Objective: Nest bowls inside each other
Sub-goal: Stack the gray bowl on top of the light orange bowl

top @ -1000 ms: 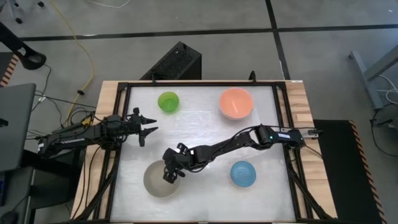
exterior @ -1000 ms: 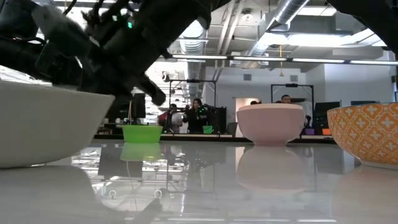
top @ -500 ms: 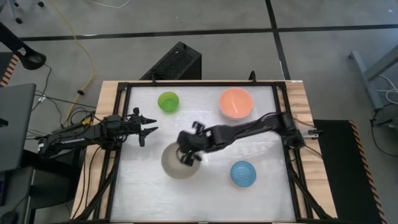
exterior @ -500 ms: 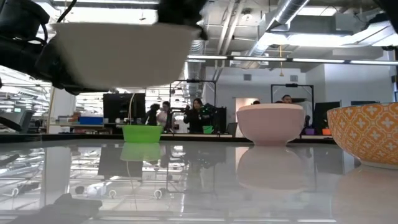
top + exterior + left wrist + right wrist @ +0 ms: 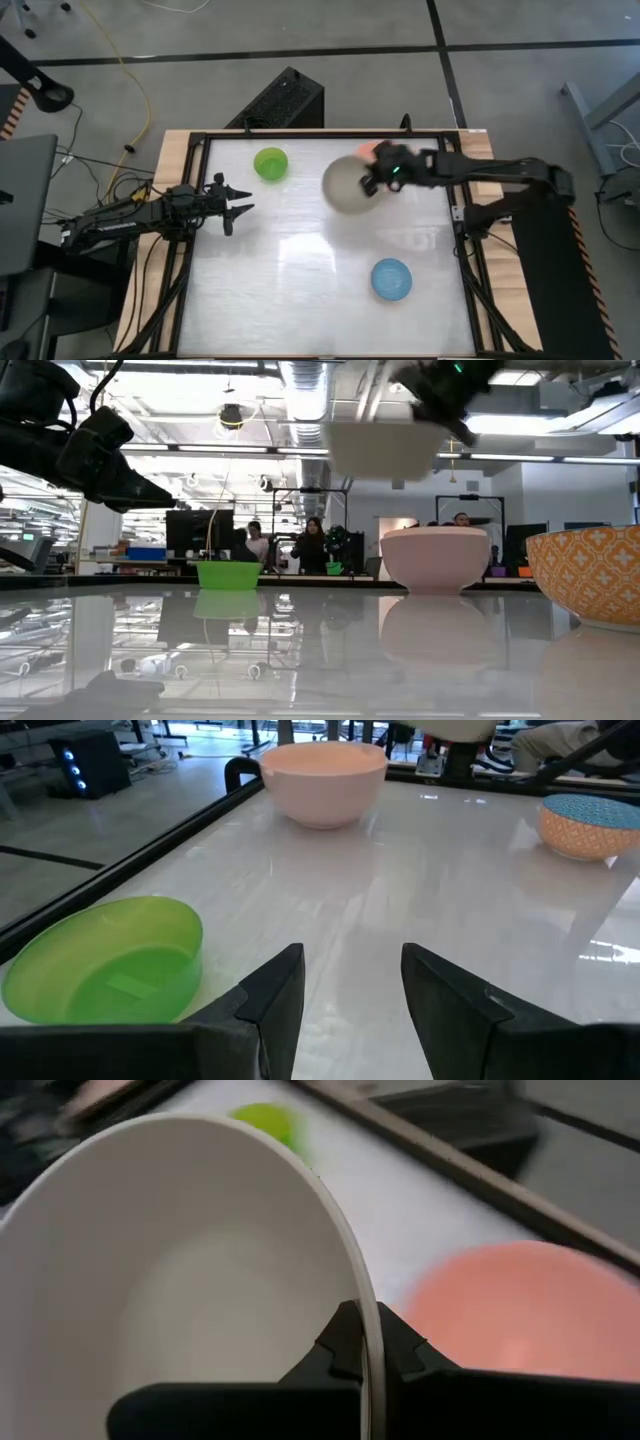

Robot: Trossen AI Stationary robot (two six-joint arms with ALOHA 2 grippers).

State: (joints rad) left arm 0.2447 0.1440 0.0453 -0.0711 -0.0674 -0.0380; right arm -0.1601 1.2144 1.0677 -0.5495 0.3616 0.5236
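White tabletop (image 5: 300, 260), grey bowl (image 5: 348, 184) airborne over salmon bowl (image 5: 520, 1305)

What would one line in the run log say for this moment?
right pincer: shut on grey-beige bowl rim, held in air beside salmon bowl | left pincer: open, waiting near green bowl | blue bowl: untouched

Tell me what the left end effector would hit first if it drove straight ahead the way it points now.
Probably nothing on the table. The left end effector, open, points across bare white table, passing beside the green bowl. The pink bowl and blue bowl sit to either side of that line, though depth is uncertain.
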